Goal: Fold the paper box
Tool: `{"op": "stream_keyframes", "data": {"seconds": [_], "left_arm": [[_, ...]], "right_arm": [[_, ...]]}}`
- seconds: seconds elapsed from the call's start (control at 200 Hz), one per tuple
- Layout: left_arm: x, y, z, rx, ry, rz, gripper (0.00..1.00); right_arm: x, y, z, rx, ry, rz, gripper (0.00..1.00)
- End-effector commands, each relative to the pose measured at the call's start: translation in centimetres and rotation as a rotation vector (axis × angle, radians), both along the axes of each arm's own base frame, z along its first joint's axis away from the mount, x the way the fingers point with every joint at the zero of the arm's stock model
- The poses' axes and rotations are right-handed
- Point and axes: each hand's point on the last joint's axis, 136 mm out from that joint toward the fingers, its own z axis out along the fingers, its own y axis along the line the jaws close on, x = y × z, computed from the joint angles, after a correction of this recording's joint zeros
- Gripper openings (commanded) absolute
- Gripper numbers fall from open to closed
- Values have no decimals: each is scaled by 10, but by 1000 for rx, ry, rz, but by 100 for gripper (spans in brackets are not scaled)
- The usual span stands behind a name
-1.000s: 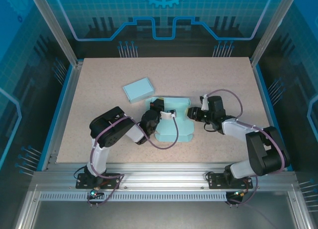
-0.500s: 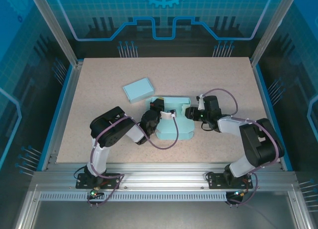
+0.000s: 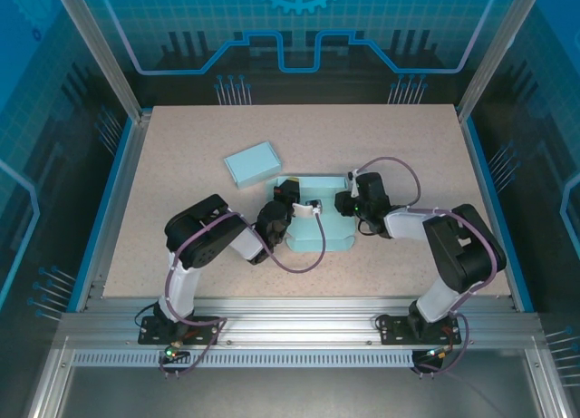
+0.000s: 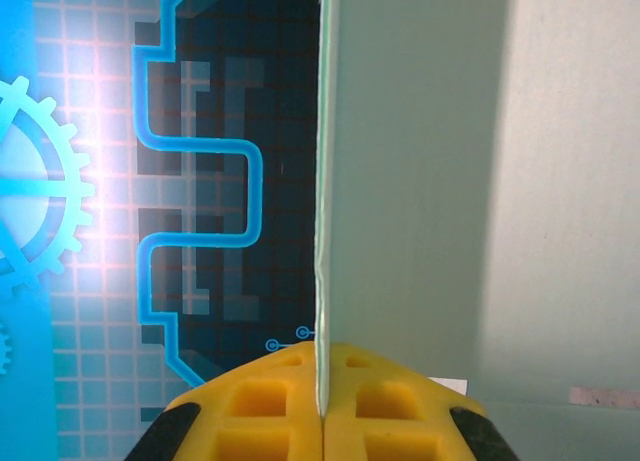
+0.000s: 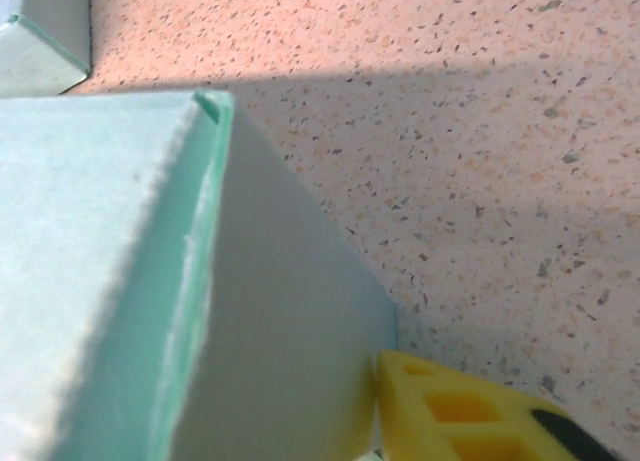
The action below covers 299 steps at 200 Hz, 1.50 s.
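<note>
Desk [image 3: 408,137]: speckled beige, framed in blue. The paper box [image 3: 319,232] is pale teal and partly folded, lying mid-desk between your two wrists. Your left gripper [image 3: 306,207] meets the box at its far left edge, with the arm bent in from the near left. Your right gripper [image 3: 343,202] is up against the far right corner; you can't read its jaw gap from above. A second closed teal box [image 3: 252,163] lies further back on the left, skewed and close to your left gripper.

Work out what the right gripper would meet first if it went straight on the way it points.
The paper box: the right gripper points at its raised side wall, and in the wrist view a yellow finger sits right beside it, probably touching.
</note>
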Motion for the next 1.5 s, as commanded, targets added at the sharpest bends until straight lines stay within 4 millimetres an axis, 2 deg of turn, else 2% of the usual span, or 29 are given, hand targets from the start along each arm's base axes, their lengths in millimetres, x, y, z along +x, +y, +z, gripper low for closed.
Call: {"op": "stream_keyframes", "data": {"seconds": [0.0, 0.075, 0.11, 0.165, 0.185, 0.265, 0.305, 0.455, 0.635, 0.705, 0.765, 0.84, 0.971, 1.056, 1.126, 1.216, 1.286, 1.381, 1.491], "left_arm": [[-8, -14, -7, -19, 8, -59, 0], [-8, -16, 3, -55, -8, -44, 0], [-7, -17, 9, -82, -15, -34, 16], [-9, -18, 22, -143, -23, -25, 52], [-10, -19, 27, -169, -26, -24, 62], [-16, -19, 47, -275, -37, -18, 88], [-19, -18, 56, -326, -40, -15, 98], [-36, -19, 79, -452, -43, -27, 99], [-70, -30, 101, -573, -35, -54, 99], [-85, -30, 115, -667, -30, -68, 99], [-97, -27, 130, -770, -21, -91, 99], [-108, -13, 149, -934, -1, -112, 99], [-118, 8, 163, -1151, 164, -120, 99], [-119, 21, 154, -1283, 417, -105, 99], [-114, 45, 146, -1447, 620, -44, 99], [-107, 79, 133, -1595, 709, 67, 99], [-102, 96, 116, -1621, 757, 176, 99], [-96, 101, 85, -1599, 855, 320, 99], [-88, 88, 50, -1552, 982, 409, 99]], "right_arm": [[15, -15, 3, -88, -59, -93, 22], [13, -15, 4, -125, -68, -96, 15], [12, -15, 4, -144, -70, -95, 11], [9, -16, 5, -180, -76, -98, 8], [9, -16, 7, -189, -81, -98, 5], [6, -20, 10, -226, -83, -107, 2], [4, -23, 11, -236, -84, -113, 1], [-6, -28, 18, -259, -87, -111, 0], [-13, -28, 30, -257, -94, -86, 0], [-16, -27, 32, -260, -91, -70, 0], [-19, -28, 30, -272, -79, -62, 0], [-21, -29, 27, -275, -67, -55, 0], [-26, -29, 22, -259, -60, -53, 0], [-27, -27, 22, -239, -63, -48, 0], [-27, -25, 24, -228, -65, -37, 0], [-26, -24, 22, -214, -58, -28, 0], [-25, -23, 20, -197, -51, -27, 0], [-24, -22, 17, -178, -46, -26, 0], [-23, -22, 9, -184, -30, -26, 0]]}}
